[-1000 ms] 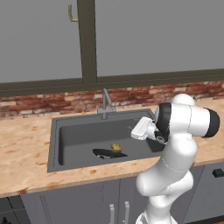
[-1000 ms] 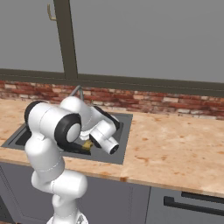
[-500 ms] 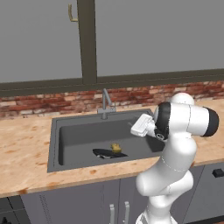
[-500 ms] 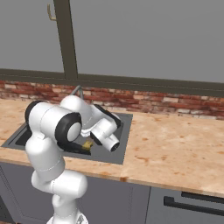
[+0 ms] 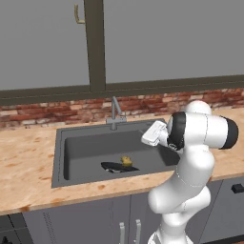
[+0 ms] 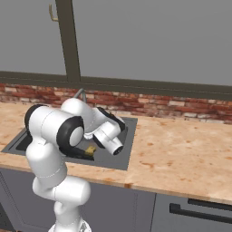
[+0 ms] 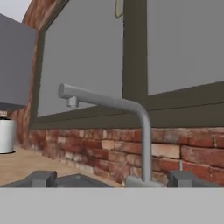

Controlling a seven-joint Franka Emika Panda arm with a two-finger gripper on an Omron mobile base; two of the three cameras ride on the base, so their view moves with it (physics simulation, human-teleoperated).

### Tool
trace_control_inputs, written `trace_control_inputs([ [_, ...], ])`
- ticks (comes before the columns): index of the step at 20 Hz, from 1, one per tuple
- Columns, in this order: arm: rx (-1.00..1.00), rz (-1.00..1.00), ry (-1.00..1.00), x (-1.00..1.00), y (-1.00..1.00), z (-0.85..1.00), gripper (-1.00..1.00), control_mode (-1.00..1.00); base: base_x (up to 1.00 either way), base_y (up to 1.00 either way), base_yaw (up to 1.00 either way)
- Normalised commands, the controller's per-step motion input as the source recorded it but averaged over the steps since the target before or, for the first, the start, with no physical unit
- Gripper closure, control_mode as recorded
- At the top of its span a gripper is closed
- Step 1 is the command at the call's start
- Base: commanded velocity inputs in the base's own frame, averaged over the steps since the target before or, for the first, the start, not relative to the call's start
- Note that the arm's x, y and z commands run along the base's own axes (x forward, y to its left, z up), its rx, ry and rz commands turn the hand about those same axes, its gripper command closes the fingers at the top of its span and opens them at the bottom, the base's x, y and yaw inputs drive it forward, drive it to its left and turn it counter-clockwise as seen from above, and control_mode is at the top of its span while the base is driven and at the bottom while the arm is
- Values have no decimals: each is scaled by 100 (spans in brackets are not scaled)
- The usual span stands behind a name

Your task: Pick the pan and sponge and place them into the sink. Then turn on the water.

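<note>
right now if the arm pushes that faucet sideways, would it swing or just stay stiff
The faucet looks like rigid grey metal, so it likely won't flex. Its slim upright post rises from a base at the sink rim, so the spout would probably pivot around that post. Its smooth, round tube may let the fingers slide.

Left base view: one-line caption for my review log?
Pan and sponge lie in the sink; the arm's end effector points toward the faucet, no water running.

Item count: one dark grey rectangular sink (image 5: 62, 157); one flat black round pan (image 5: 113, 167); one small yellow-olive sponge block (image 5: 126, 161); one slim grey metal faucet (image 7: 118, 105); one white cylindrical container (image 7: 6, 135); one speckled tan table (image 5: 26, 162).
</note>
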Motion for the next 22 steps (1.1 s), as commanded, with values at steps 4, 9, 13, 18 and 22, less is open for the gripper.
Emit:
trace_control_inputs([
  [4,-2,-8,-11,16,1,8,-100,-100,0,0,0],
  [9,-1,-8,-7,16,2,6,-100,-100,0,0,0],
  [13,0,-7,-1,19,0,0,-100,-100,0,0,0],
  [18,0,-6,0,23,0,0,-100,-100,0,0,0],
  [22,0,-6,0,24,1,2,-100,-100,0,0,0],
])
